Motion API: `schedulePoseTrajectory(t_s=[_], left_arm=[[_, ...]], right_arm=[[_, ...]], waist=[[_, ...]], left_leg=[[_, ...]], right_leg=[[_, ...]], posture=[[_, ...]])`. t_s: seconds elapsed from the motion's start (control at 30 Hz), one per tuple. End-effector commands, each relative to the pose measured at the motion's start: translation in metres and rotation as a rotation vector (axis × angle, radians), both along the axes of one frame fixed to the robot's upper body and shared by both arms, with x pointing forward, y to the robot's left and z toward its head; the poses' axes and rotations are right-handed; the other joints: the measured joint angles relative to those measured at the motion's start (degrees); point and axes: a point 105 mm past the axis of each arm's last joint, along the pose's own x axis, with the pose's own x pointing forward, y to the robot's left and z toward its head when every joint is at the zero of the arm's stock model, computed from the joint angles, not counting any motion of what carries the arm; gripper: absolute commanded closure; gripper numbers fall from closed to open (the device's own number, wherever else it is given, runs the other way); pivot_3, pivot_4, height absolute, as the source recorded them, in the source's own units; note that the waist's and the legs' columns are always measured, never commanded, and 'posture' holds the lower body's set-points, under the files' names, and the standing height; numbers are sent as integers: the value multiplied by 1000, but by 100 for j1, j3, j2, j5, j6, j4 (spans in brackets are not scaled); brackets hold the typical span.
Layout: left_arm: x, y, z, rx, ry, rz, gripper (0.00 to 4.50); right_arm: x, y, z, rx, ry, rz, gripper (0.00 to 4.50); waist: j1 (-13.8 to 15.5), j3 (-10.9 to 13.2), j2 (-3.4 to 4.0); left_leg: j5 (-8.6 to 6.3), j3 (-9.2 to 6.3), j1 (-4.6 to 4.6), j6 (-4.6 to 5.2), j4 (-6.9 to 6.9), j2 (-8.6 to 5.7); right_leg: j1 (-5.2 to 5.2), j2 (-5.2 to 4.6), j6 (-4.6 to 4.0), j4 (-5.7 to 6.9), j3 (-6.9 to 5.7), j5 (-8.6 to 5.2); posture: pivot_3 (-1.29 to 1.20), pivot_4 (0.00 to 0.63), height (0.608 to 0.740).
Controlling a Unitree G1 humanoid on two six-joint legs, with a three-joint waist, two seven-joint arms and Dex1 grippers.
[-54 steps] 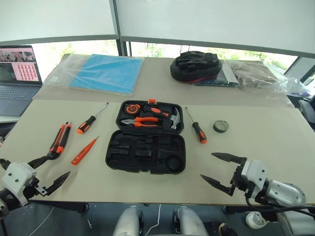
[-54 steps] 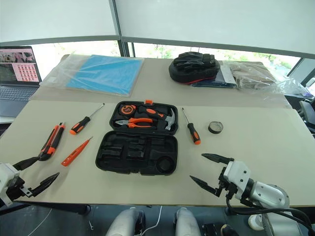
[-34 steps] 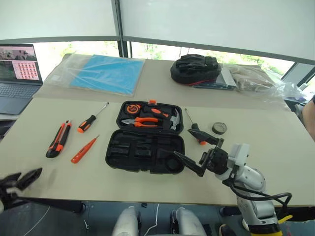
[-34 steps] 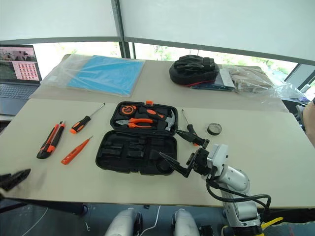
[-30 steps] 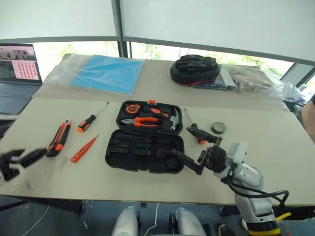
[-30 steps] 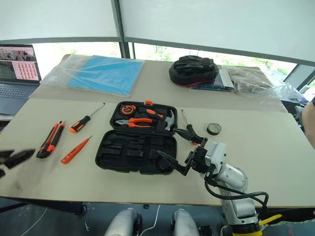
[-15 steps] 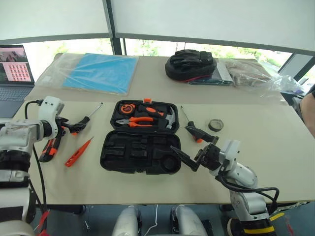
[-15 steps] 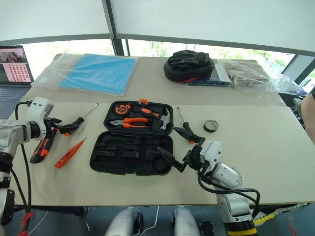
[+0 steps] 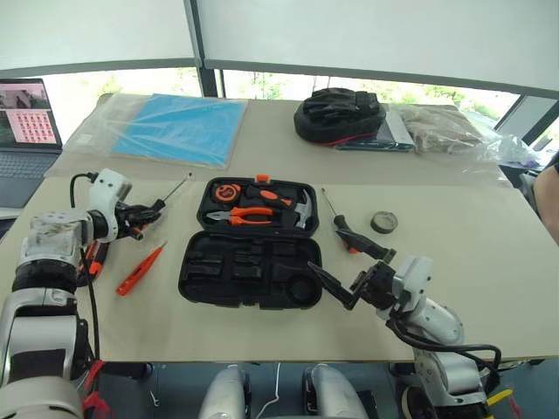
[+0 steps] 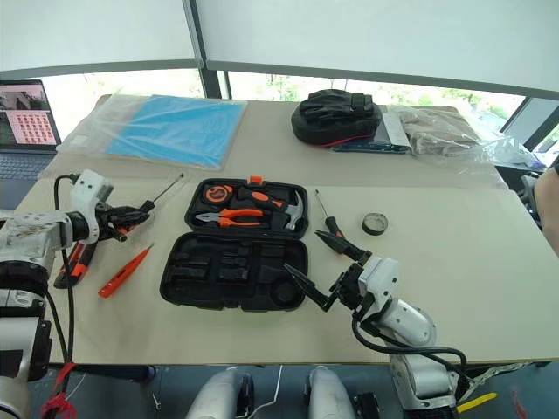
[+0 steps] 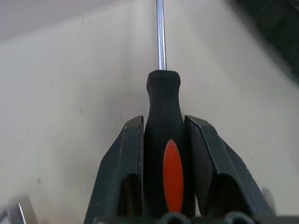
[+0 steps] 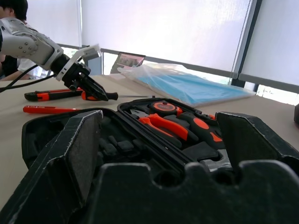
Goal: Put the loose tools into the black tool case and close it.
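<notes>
Screwdriver and roll of tape right of tool case (image 9: 251, 262).

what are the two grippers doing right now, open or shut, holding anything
Left gripper: shut on the handle of the screwdriver, which is just above the table.
Right gripper: open, holding nothing, by the near corner of the black tool case.
</notes>
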Motion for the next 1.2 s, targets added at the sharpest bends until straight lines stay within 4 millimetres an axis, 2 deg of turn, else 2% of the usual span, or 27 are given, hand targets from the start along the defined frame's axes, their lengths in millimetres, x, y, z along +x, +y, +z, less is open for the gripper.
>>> schedulePoseTrajectory(t_s=[0.03, 0.13, 0.27, 0.33, 0.5, 0.67, 0.87, 1.07, 1.2], left_arm=[[-13, -24, 39, 139, -260, -280, 3636], [-25, -46, 43, 180, -294, -458, 3636], [-44, -88, 33, 267, -216, -718, 3636], [-47, -106, 26, 318, -180, -788, 3636], [-53, -143, 5, 407, -119, -885, 3636], [-47, -150, -17, 530, -105, -849, 3636], [-40, -145, -22, 591, -119, -807, 3636], [-39, -132, -27, 674, -90, -804, 3636], [-39, -134, -30, 685, -89, -822, 3636]], right_arm=[[-1, -12, 25, 15, -71, -33, 0], [-6, -24, 25, -26, -56, -36, 0], [-15, -42, 18, -94, -1, -43, 0], [-19, -47, 14, -124, 20, -45, 0], [-17, -46, 15, -116, 36, -58, 0], [-16, -42, 16, -101, 39, -62, 0], [-18, -36, 15, -86, 45, -57, 0], [-17, -34, 15, -81, 45, -51, 0], [-16, -32, 15, -77, 43, -43, 0]], waist=[[5, 0, 0], [41, 0, 0], [71, 0, -1], [88, -1, -1], [41, -1, -1], [17, -1, 0], [71, -1, -1], [53, -1, -1], [52, -1, 0]], left_leg=[[0, 1, 0, 0, 0, 4], [-1, 7, 3, 1, 2, 4], [-3, 7, 2, 6, 8, 4], [-3, 7, 0, 7, 13, 2], [-4, 12, 7, 7, 14, 4], [-5, 17, 14, 10, 11, 16], [-6, 24, 13, 11, 14, 12], [-9, 25, 15, 16, 16, 10], [-9, 28, 21, 17, 15, 11]], right_leg=[[1, -2, 0, 0, 0, 0], [4, -4, 0, 0, 2, 1], [10, -4, 3, -3, 0, 2], [11, -4, 6, -2, 1, 3], [11, 15, 9, -3, 23, 3], [2, 41, 7, -1, 57, 4], [5, 39, 9, -2, 69, 5], [4, 41, 14, -3, 87, 8], [5, 43, 14, -1, 93, 8]], posture=[[0, 150, 740], [0, 150, 740], [0, 150, 740], [0, 150, 740], [0, 150, 740], [0, 150, 740], [0, 150, 740], [0, 150, 740], [0, 150, 740]])
